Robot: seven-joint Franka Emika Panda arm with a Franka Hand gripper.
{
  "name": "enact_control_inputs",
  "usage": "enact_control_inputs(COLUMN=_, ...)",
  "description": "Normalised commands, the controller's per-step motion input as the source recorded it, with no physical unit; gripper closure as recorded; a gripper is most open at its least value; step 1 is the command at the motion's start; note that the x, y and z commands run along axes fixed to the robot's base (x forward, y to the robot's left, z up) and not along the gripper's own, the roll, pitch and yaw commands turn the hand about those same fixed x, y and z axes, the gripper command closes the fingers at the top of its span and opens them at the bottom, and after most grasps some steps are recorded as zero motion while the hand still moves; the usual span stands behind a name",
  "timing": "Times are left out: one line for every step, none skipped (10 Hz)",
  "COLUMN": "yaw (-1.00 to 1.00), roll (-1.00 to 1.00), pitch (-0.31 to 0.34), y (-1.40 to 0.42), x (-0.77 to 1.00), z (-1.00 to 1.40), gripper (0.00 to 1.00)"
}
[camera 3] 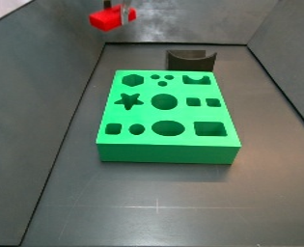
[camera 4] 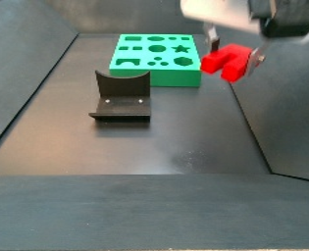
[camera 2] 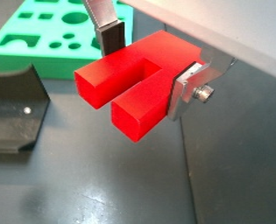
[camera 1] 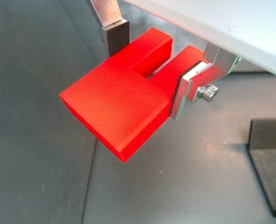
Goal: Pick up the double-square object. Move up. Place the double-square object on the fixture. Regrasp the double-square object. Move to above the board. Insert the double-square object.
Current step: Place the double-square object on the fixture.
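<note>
The red double-square object [camera 1: 119,96] hangs in the air, and my gripper [camera 1: 152,61] is shut on it, one silver finger on each outer side of its two prongs [camera 2: 134,87]. Both side views show the piece [camera 3: 110,17] [camera 4: 228,62] held well above the floor, off to one side of the green board [camera 3: 165,114] [camera 4: 157,56]. The dark fixture [camera 3: 189,60] [camera 4: 120,95] stands on the floor next to the board, with nothing on it. Both the fixture [camera 2: 11,114] and a board corner [camera 2: 58,35] show below the held piece in a wrist view.
Dark walls [camera 3: 51,87] slope up around the grey floor. The fixture's base plate [camera 1: 269,162] shows at the frame edge in a wrist view. The arm's body [camera 4: 248,15] hangs over the side of the work area.
</note>
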Motion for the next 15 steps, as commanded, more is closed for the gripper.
enact_control_inputs(yaw=-0.01, roll=0.0, pitch=0.041, y=0.0, x=-0.01, z=0.75, gripper=1.0)
enact_control_inputs(yaw=-0.01, roll=-0.01, pitch=0.053, y=0.0, x=-0.01, z=0.58, gripper=1.0)
enact_control_inputs(yaw=-0.01, roll=-0.01, pitch=0.068, y=0.0, x=0.01, z=0.37, gripper=1.0)
enact_control_inputs(yaw=-0.01, roll=-0.01, pitch=0.075, y=0.01, x=0.01, z=0.26, gripper=1.0)
enact_control_inputs(yaw=1.0, roll=0.03, pitch=-0.116, y=-0.68, x=1.0, z=0.05, gripper=1.0)
enact_control_inputs(yaw=1.0, roll=0.03, pitch=-0.112, y=-0.67, x=1.0, z=0.01, gripper=1.0)
enact_control_inputs(yaw=1.0, roll=0.04, pitch=-0.112, y=-0.6, x=1.0, z=0.0, gripper=1.0)
enact_control_inputs(yaw=1.0, roll=0.03, pitch=-0.115, y=-0.51, x=1.0, z=-0.01, gripper=1.0)
enact_control_inputs(yaw=1.0, roll=0.03, pitch=-0.115, y=-0.43, x=1.0, z=-0.02, gripper=1.0)
enact_control_inputs(yaw=1.0, roll=0.03, pitch=-0.113, y=-0.4, x=1.0, z=-0.02, gripper=1.0)
enact_control_inputs(yaw=1.0, roll=0.03, pitch=-0.111, y=-0.33, x=1.0, z=-0.02, gripper=1.0)
enact_control_inputs(yaw=0.96, roll=0.04, pitch=-0.107, y=-0.27, x=1.0, z=-0.03, gripper=1.0)
enact_control_inputs(yaw=0.71, roll=0.04, pitch=-0.079, y=-0.23, x=1.0, z=-0.04, gripper=1.0)
enact_control_inputs(yaw=0.55, roll=0.04, pitch=-0.06, y=-0.2, x=1.0, z=-0.03, gripper=1.0)
enact_control_inputs(yaw=0.31, roll=0.05, pitch=-0.038, y=-0.14, x=1.0, z=-0.04, gripper=1.0)
